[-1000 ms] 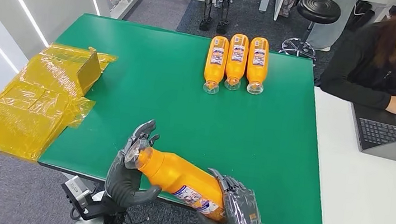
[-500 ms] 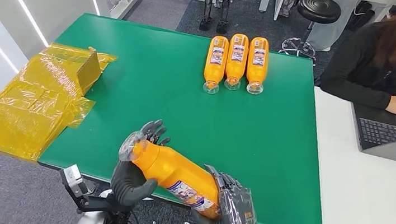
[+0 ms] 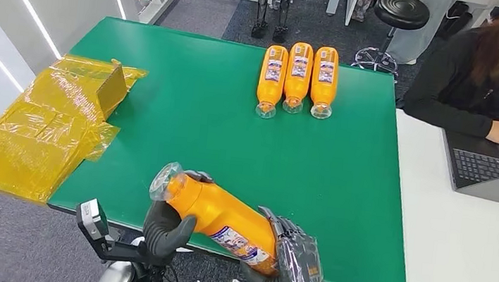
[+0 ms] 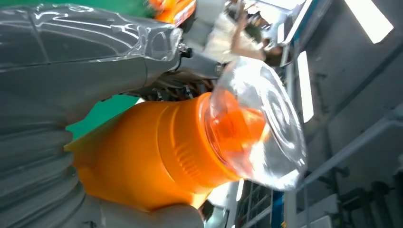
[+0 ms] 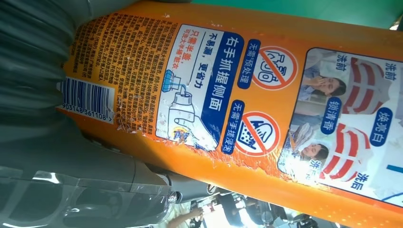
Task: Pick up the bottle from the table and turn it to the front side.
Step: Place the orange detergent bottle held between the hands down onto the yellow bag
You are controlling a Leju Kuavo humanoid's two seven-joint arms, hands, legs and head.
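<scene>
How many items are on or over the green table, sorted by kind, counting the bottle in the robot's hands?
Orange bottles: 4, namely 3 lying side by side at the far edge and 1 held bottle between the left hand and right hand.
Yellow plastic packaging: 1 heap, at the table's left edge.
Total: 5.

The bottle (image 3: 220,217) lies slantwise above the near edge of the table (image 3: 342,173), held at both ends: its capped end sits just beyond the fingers (image 3: 194,176) of the left hand (image 3: 167,227), its base within the fingers of the right hand (image 3: 292,266). Well beyond both sets of fingertips, three bottles (image 3: 298,79) lie side by side at the far edge, apparently touching. Wrapped packages (image 3: 43,124) rest left of the left hand, partly over the table's left edge. A person (image 3: 495,77) sits far right, at a laptop (image 3: 494,176).
</scene>
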